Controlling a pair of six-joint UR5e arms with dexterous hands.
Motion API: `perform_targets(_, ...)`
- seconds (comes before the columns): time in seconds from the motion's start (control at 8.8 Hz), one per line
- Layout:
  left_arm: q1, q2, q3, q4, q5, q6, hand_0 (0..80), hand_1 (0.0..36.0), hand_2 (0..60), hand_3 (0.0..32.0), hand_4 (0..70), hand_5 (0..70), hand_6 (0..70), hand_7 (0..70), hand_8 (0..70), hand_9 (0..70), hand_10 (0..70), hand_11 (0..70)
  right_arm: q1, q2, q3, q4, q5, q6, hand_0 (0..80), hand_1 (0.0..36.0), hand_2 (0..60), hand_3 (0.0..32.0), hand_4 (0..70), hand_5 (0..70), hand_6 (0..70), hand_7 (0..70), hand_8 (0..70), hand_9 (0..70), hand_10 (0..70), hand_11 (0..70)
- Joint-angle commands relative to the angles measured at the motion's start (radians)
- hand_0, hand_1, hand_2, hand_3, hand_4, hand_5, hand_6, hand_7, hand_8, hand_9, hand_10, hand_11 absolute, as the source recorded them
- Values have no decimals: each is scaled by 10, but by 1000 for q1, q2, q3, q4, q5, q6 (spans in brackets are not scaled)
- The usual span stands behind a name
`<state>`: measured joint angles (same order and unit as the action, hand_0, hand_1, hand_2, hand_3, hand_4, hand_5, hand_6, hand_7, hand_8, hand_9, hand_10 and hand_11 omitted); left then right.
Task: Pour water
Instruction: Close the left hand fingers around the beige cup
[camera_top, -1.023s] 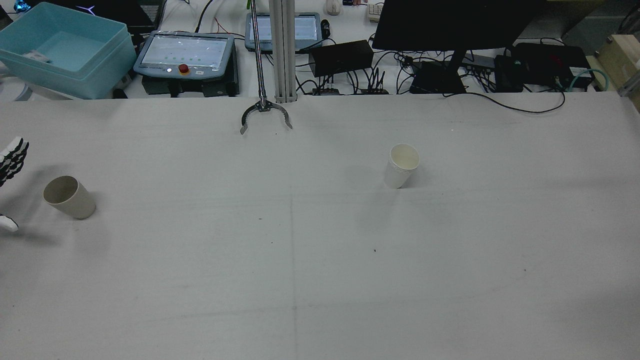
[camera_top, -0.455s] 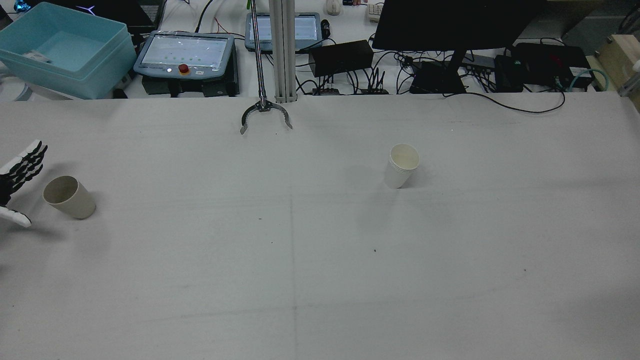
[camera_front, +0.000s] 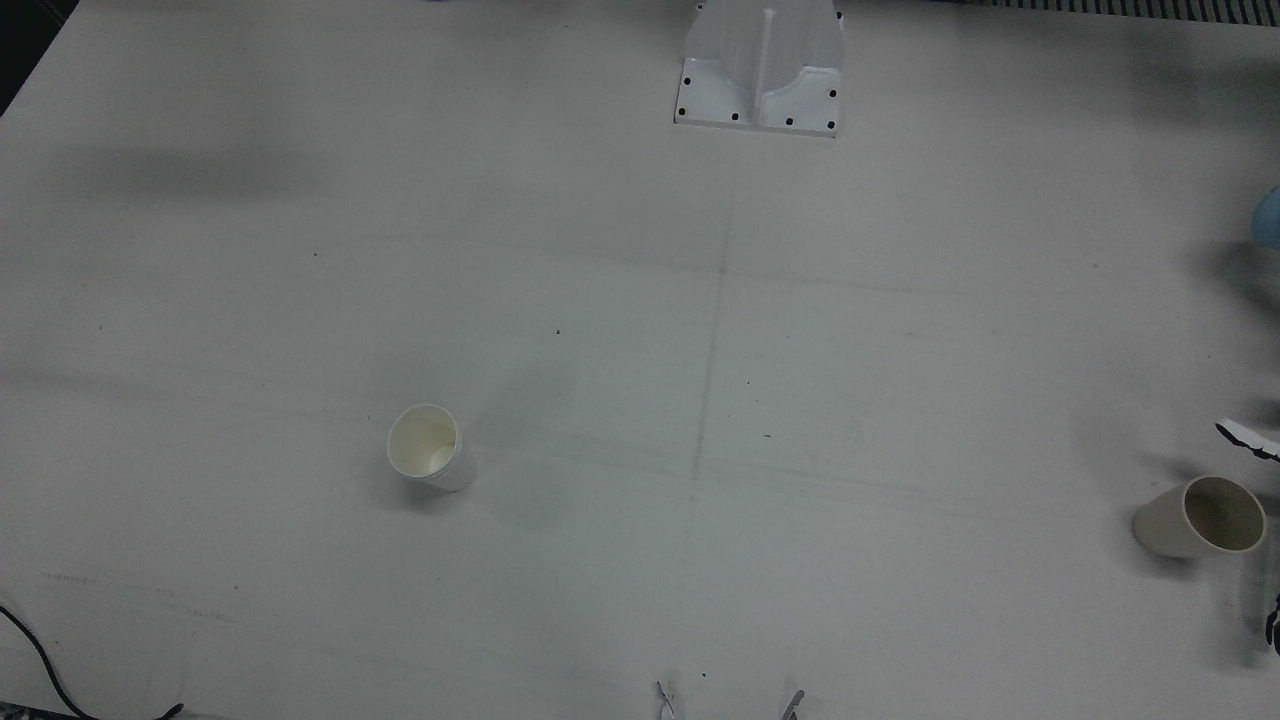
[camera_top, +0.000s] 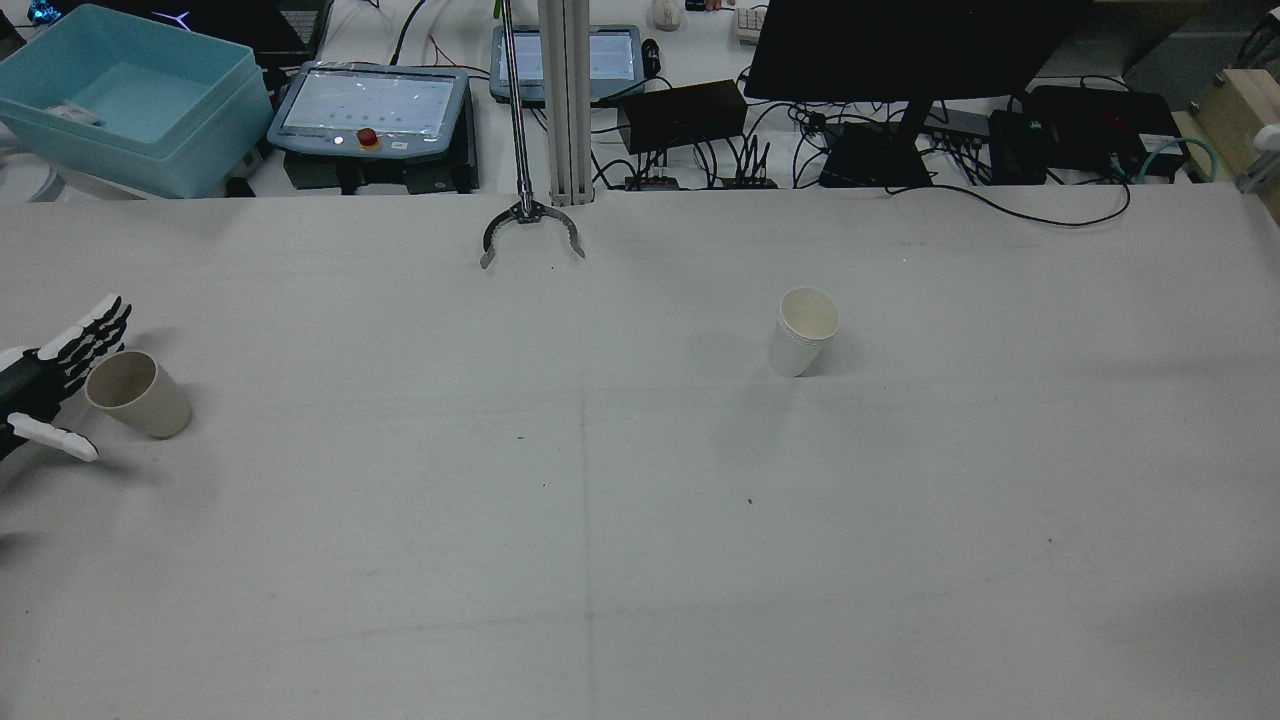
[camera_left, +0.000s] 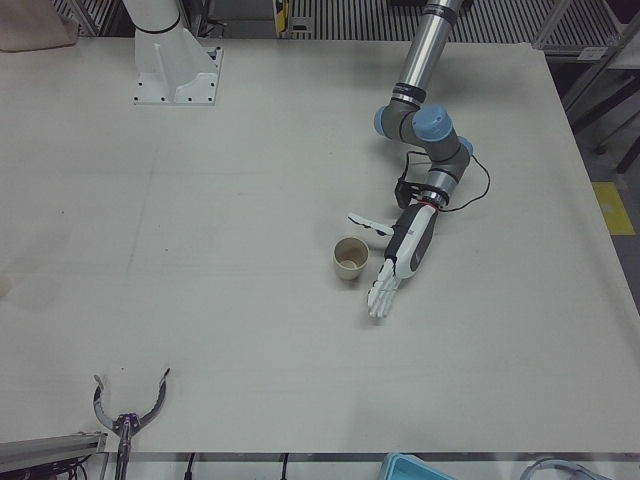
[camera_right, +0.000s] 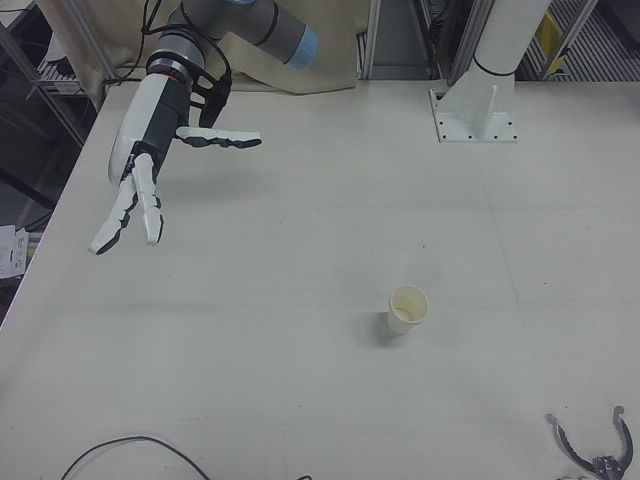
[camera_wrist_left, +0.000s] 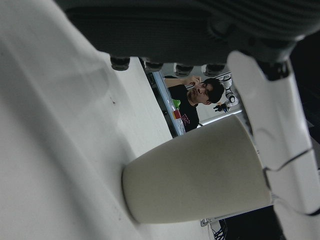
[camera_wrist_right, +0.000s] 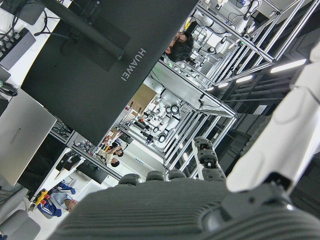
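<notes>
Left hand (camera_left: 398, 262) has advanced since a second ago and now brackets the tan cup (camera_left: 348, 258), fingers wide, nothing held; a grasp looks imminent. White cup (camera_top: 804, 330) stands mid-table; right hand (camera_right: 150, 150) hovers spread, empty.

A wide white table (camera_top: 640, 520) is carrying two paper cups well apart from each other: a beige cup (camera_top: 138, 394) is standing upright well in from the edges on the robot's left side, and a white cup (camera_top: 803, 331) is standing upright on the right half. A metal grabber claw (camera_top: 531, 232) is resting its open tips on the far edge of the table, and an arm pedestal (camera_front: 760, 66) is sitting bolted to the surface on the robot's side.
</notes>
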<state>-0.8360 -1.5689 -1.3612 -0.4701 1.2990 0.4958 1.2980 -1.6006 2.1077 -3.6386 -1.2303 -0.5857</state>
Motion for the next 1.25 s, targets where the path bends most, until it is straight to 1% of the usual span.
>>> perform_targets(0.0,5,-23,-7,24,0,0,521,173,0,102,37,0,0,23,0,6,12,39,0,1,0,0,0,0,416,73,18,0,21,32,0,0,1,0,0,0)
perform_targets(0.23,8,-25,-13,37,5,3,575,225,4,78,36,0,0,25,0,16,16,49,-2,2,0,0,0,-2,412,71,19,0,26,33,0,0,2,0,0,0)
perform_targets(0.34,8,-25,-13,39,6,3,603,251,12,56,38,0,0,25,2,17,17,53,-3,2,-2,0,0,-2,412,70,19,0,28,33,0,0,1,0,0,0)
perform_targets(0.45,8,-26,-13,41,6,1,594,245,19,8,56,0,0,19,1,17,16,52,-3,1,-2,0,0,-2,411,70,19,0,29,32,0,0,1,0,0,0)
perform_targets(0.57,8,-43,-13,59,6,1,590,239,16,0,75,15,0,18,1,16,17,51,-3,-1,-3,0,0,-2,409,68,19,0,31,31,0,0,2,0,0,0)
perform_targets(0.68,8,-49,-13,65,8,1,581,231,20,0,101,72,0,19,0,16,17,50,-3,-1,-3,0,0,-3,409,67,17,0,31,31,0,0,3,0,0,0)
perform_targets(0.8,8,-57,-15,76,8,-3,572,219,20,0,141,158,0,17,2,15,18,49,-3,-2,-3,0,0,-5,408,67,16,0,30,30,0,0,3,0,0,0)
perform_targets(0.91,8,-63,-25,103,8,-6,568,212,28,0,186,225,0,13,6,14,18,47,-5,-2,-3,0,0,-8,406,66,16,0,30,29,0,0,3,0,0,0)
perform_targets(1.02,8,-63,-74,164,6,-2,574,215,44,0,246,305,0,28,8,16,21,51,-8,-2,-3,0,0,-9,405,65,16,0,28,28,0,0,4,0,0,0)
perform_targets(1.14,6,-63,-107,203,6,0,607,241,78,0,307,422,7,58,6,16,33,70,-8,-2,-3,0,0,-9,404,65,14,0,27,28,0,0,3,0,0,0)
